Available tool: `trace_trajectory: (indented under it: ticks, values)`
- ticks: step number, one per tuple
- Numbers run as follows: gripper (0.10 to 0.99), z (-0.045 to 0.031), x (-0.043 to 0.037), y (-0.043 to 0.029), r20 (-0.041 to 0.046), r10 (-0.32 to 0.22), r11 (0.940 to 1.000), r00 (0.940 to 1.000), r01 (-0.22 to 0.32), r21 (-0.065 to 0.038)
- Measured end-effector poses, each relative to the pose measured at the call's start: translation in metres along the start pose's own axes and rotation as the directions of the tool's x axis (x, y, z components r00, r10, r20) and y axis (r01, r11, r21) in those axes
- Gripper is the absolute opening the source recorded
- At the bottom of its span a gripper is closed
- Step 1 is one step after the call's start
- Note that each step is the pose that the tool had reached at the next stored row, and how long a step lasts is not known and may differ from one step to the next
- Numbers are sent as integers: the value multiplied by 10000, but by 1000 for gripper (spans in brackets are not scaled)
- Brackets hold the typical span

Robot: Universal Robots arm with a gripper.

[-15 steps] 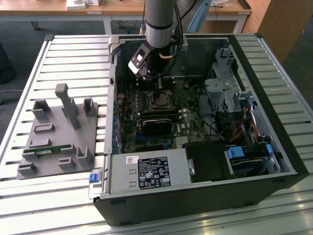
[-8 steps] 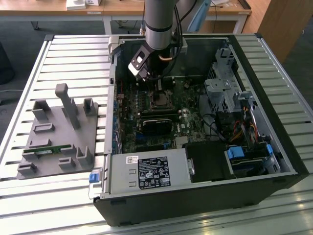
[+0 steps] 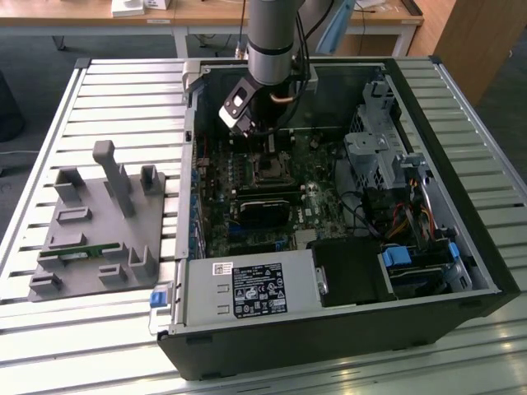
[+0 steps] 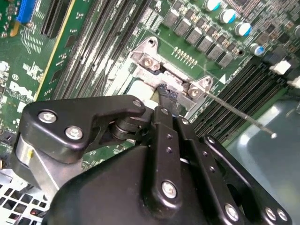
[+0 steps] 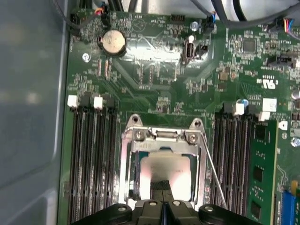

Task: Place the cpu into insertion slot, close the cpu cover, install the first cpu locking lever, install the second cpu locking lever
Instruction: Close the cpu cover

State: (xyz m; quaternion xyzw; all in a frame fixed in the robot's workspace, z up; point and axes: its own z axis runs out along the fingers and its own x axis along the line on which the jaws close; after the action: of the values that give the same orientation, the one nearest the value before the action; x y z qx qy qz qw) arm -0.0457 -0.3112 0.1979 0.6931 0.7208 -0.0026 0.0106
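Gripper: fingers together, tip directly over cpu, which is seated within cover window. Surface: slatted metal, bearing open case. Room: wooden desk behind.

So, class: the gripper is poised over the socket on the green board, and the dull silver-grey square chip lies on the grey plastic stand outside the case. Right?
Wrong about the chip. The first wrist view shows the dull silver-grey square chip lying in the black-rimmed square socket, inside the window of the thin silver metal frame plate, under the gripper poised over it. The rest holds.
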Motion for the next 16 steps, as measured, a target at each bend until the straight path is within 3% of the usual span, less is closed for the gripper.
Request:
trace_trajectory:
  ticks: [3, 6, 10, 16]
  values:
    - [106, -1, 22, 31, -1, -1, 10000, 10000, 1, -2]
    - [106, -25, 48, 49, -63, -1, 10000, 10000, 0, -45]
    - [106, -122, 45, 49, -49, 0, 10000, 10000, 0, -35]
    - [106, -134, 45, 49, -46, 0, 10000, 10000, 0, -34]
